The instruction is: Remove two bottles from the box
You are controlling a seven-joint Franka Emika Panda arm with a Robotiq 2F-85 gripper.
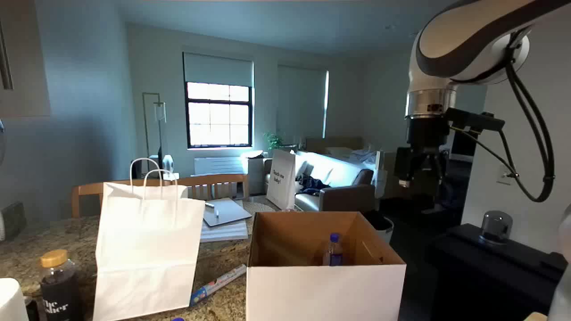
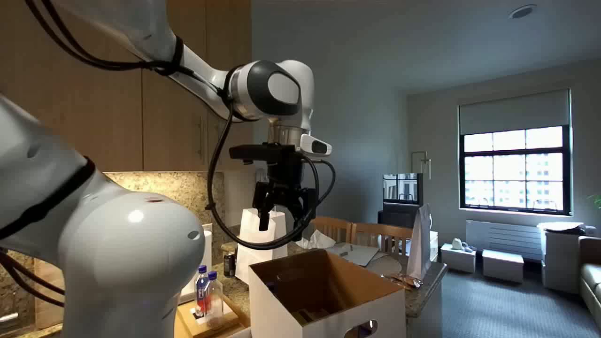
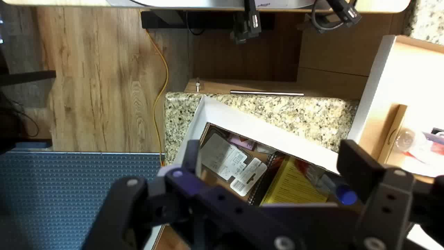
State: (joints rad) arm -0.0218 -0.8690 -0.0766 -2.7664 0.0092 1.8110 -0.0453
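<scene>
Gripper (image 2: pixel 281 226) spread, grasping nothing, higher than the large white-faced brown cardboard box (image 1: pixel 325 292). Clear plastic bottle (image 1: pixel 334 254), purple-blue cap (image 1: pixel 334 237), inside; lean hard to judge. Best centre over cap, descend straight without scraping the box.

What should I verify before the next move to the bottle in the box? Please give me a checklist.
1. End effector open and holding nothing: ok.
2. Top of the box open: ok.
3. A bottle visible inside: ok.
4. That bottle centred between the fingers: not ok; the wrist view shows it off to the right.
5. Second bottle inside: cannot tell; only one shows clearly.
</scene>
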